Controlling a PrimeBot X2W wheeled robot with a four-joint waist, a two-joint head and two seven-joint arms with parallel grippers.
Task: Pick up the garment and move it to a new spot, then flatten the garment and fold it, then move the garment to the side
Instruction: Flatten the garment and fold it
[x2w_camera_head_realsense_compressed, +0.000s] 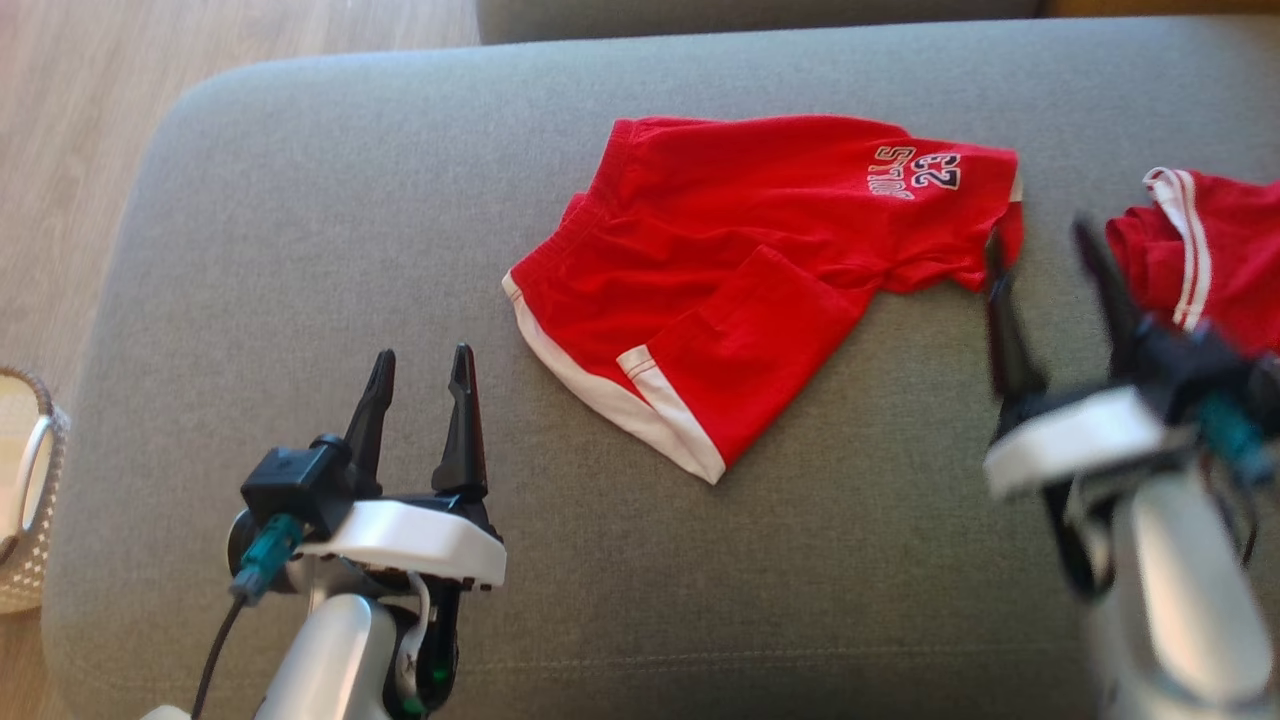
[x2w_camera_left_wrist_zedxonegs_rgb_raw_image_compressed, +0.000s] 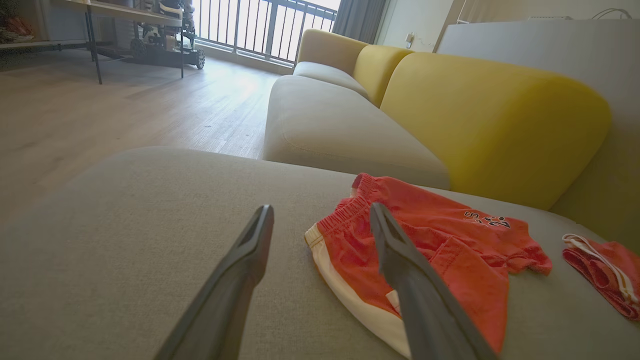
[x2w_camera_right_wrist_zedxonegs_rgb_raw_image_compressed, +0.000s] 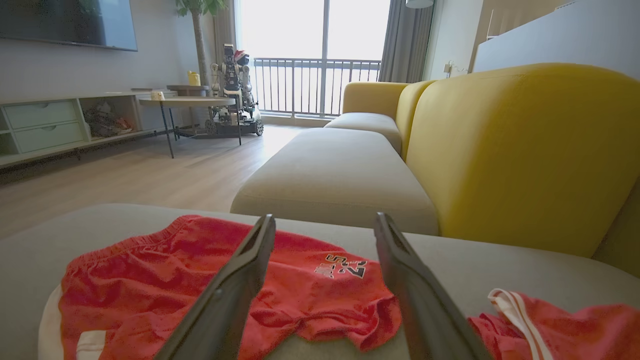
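1. Left gripper: released. My two dark tapered fingers stand wide apart with nothing between them. They hang over bare cushion, to the left of the shorts and apart from them.

2. Right gripper: released. The fingers are spread wide and hold nothing. In the head view this gripper is blurred. Its inner finger overlaps the leg-hem corner of the shorts, but I cannot tell whether it touches the cloth. In the right wrist view the fingers straddle the printed end of the shorts.

3. Red shorts: they lie on the middle of the grey sofa cushion, between my two grippers.
   - Material: soft knit cloth, matte, lightly creased.
   - Waistband: gathered elastic, ribbed, at the left end.
   - Trim: a white band runs along the leg hems and side edge.
   - Print: white-outlined lettering and the number 23 near the right end.
   - Shape: mostly flat, with one panel lapped over the lower middle and a rumpled fold at the right hem.

4. Second red garment: folded in layers, with white stripes. It lies at the right edge of the cushion, just beside my right gripper.

5. Surroundings: the cushion is a coarse woven fabric with rounded corners. A yellow backrest, smooth and bulging, rises behind it. A woven basket stands on the pale wood floor at the left.
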